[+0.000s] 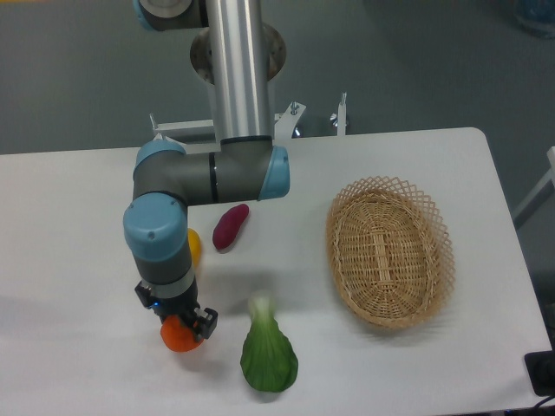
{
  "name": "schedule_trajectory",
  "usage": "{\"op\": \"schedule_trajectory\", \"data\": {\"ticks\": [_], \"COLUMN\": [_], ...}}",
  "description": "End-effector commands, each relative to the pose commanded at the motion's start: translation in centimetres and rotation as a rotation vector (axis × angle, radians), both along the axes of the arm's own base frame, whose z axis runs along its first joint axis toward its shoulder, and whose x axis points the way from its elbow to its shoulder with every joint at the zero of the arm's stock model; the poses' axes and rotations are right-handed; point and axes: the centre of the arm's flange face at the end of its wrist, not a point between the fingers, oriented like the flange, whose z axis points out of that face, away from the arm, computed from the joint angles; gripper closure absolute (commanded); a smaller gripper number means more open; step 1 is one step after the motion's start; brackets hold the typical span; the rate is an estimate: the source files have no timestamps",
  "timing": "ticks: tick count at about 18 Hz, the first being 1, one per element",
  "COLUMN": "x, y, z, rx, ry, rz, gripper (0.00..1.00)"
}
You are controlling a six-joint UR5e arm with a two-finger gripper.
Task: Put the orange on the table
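The orange (179, 336) is a small round bright orange fruit, low over the white table (78, 260) near its front left. My gripper (180, 326) points straight down and sits right over the orange, with its fingers on either side of it. The wrist hides the top of the fruit. I cannot tell whether the orange rests on the table or hangs just above it.
A green bok choy (268, 352) lies just right of the gripper. A purple sweet potato (231, 227) and a yellow-orange fruit (194, 246), partly hidden by the arm, lie behind. An oval wicker basket (389, 251) stands at the right.
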Motion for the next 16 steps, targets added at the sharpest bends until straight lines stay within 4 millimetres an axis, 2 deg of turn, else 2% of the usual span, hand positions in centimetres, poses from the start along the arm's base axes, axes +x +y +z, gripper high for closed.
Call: {"op": "schedule_trajectory", "data": {"ticks": [11, 16], "x": [0.25, -0.22], "y": [0.00, -0.10], "z": [-0.64, -0.45], "rx": [-0.017, -0.031], "ry": [0.013, 0.058], "rz": [-0.001, 0.001], "gripper": [0.30, 0.01]}}
